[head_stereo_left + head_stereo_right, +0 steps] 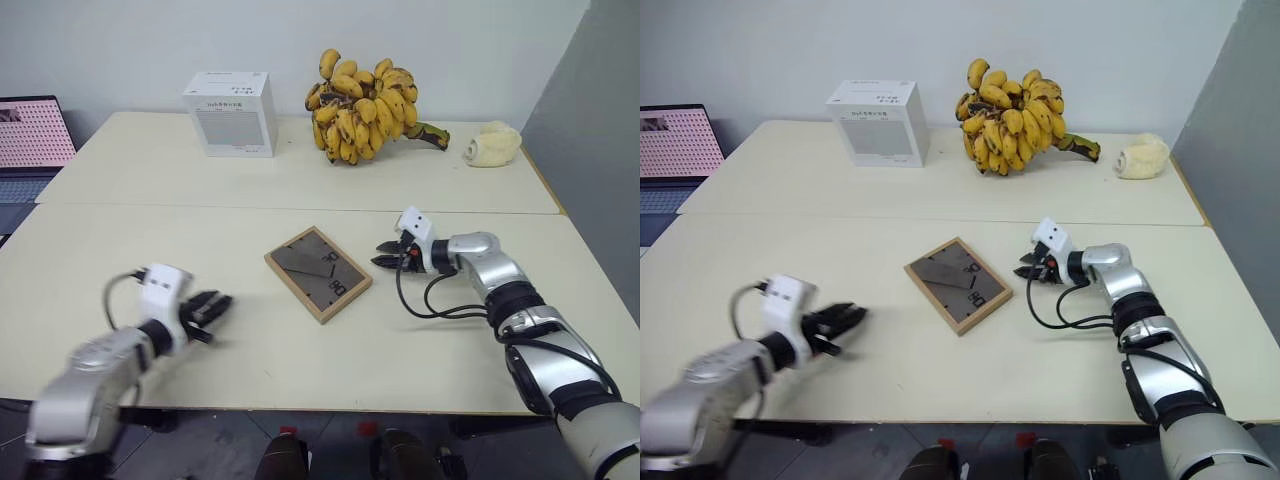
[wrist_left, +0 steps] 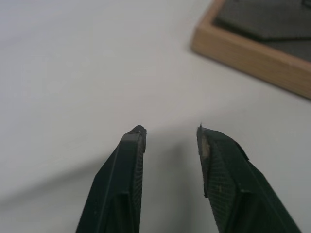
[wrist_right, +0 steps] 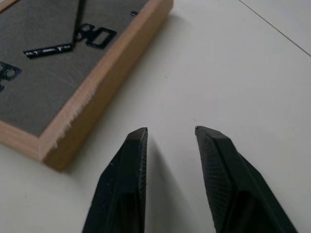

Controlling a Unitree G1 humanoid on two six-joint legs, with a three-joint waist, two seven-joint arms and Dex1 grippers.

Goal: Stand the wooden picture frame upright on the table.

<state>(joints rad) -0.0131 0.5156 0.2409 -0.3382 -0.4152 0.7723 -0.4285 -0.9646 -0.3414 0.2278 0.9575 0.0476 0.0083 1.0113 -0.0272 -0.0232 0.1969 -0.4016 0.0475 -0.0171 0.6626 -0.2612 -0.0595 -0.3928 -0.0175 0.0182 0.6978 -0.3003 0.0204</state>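
Approach is the step in hand: the wooden picture frame (image 1: 318,272) lies back-up mid-table (image 1: 120,160) near the front edge, both the right gripper (image 1: 386,254) and left gripper (image 1: 213,312) narrowly parted and empty, so next comes closing on a frame edge.

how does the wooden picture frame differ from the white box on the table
The wooden picture frame lies flat, dark back up, turned askew near the table's front, between the grippers; the white box stands upright at the far side. The frame is thin and light wood; the box is tall and white. Neither is held.
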